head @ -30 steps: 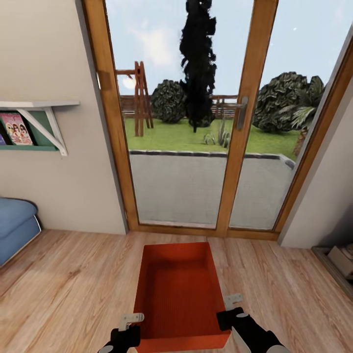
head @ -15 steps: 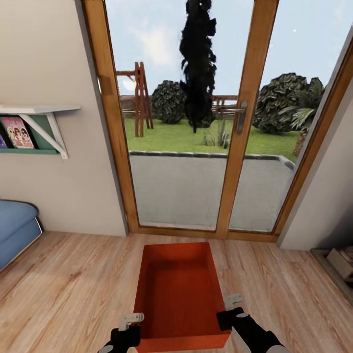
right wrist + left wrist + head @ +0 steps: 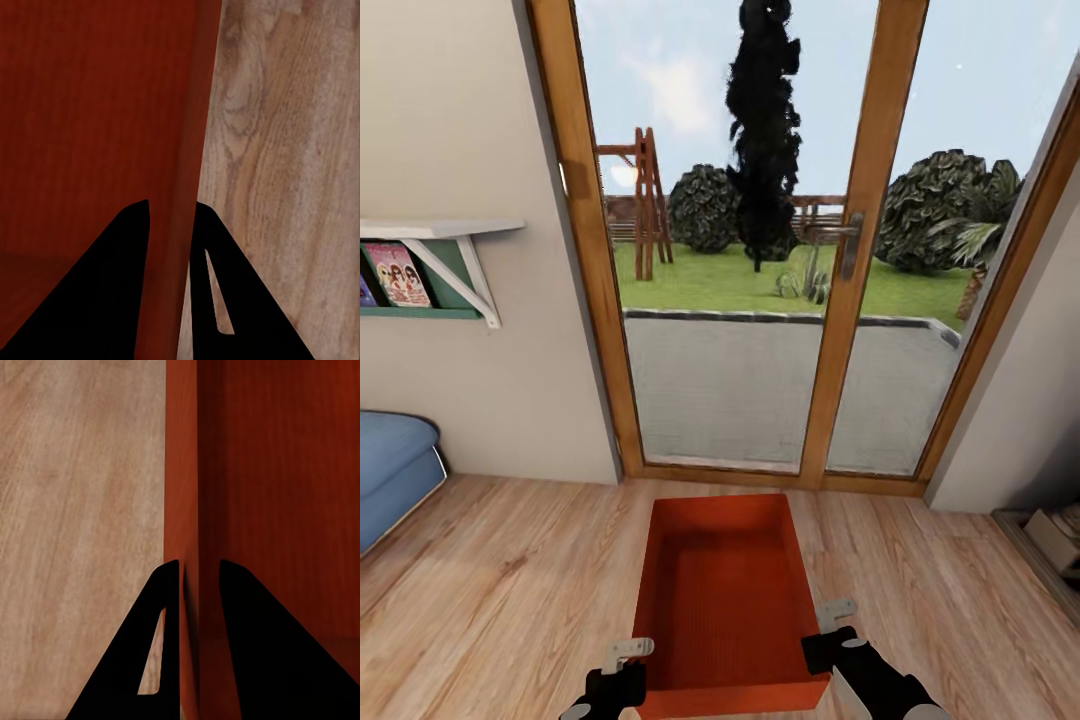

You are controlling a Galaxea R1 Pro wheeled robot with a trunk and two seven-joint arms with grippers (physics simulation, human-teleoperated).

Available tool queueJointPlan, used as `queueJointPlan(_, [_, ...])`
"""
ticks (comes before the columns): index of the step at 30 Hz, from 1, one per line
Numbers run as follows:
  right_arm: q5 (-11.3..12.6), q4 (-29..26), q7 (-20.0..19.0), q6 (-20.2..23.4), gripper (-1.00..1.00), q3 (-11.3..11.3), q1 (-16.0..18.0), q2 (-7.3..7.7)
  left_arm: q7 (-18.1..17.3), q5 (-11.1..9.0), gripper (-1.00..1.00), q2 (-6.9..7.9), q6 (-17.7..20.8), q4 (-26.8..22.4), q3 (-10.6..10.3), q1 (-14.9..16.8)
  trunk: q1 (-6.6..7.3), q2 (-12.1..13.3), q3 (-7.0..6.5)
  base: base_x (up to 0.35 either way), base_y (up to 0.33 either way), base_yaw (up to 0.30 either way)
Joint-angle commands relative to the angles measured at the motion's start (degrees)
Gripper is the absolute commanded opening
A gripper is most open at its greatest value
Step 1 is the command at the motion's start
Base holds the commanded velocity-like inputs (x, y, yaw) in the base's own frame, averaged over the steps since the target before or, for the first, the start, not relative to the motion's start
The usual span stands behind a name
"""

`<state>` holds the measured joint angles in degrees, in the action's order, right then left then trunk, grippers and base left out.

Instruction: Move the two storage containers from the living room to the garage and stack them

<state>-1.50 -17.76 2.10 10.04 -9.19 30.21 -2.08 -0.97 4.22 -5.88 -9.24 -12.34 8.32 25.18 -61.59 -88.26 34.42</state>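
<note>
the left gripper [image 3: 199, 577] fingers are pinching the left wall of an orange-red storage container [image 3: 725, 590], and the right gripper [image 3: 171, 217] fingers are clamping its right wall. the open-topped, finely ribbed, empty rectangular bin is hanging between both arms above the light wood plank floor [image 3: 490, 580], facing a wooden-framed glass door [image 3: 760, 240].

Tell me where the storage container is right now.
In the head view, the storage container sits low centre, gripped between left gripper and right gripper, before the glass door.
</note>
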Motion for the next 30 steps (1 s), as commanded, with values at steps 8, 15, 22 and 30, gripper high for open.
queueJointPlan(8, [-1.34, -0.18, 0.54, -0.56, -1.00, -1.53, 0.03, 0.06, 0.45, 0.62, -1.00, 0.25, -0.16, 0.22, 1.25, 0.04, 0.01, -0.03, 0.05, 0.000, 0.000, 0.000])
queueJointPlan(15, [-1.39, -0.13, 0.54, -0.55, -1.00, -1.59, 0.03, -0.01, 0.45, 0.63, -1.00, 0.25, -0.16, 0.21, 1.26, 0.04, 0.01, -0.03, 0.05, 0.000, 0.000, -0.030])
queueJointPlan(22, [-1.40, -0.07, 0.54, -0.55, -1.00, -1.62, 0.03, 0.00, 0.45, 0.64, -1.00, 0.25, -0.16, 0.21, 1.26, 0.04, 0.01, -0.03, 0.05, 0.000, 0.000, -0.223])
queueJointPlan(30, [-1.40, 0.00, 0.54, -0.55, -1.00, -1.62, 0.03, 0.03, 0.45, 0.63, -1.00, 0.25, -0.16, 0.21, 1.26, 0.04, 0.01, -0.03, 0.05, 0.000, 0.000, -0.278])
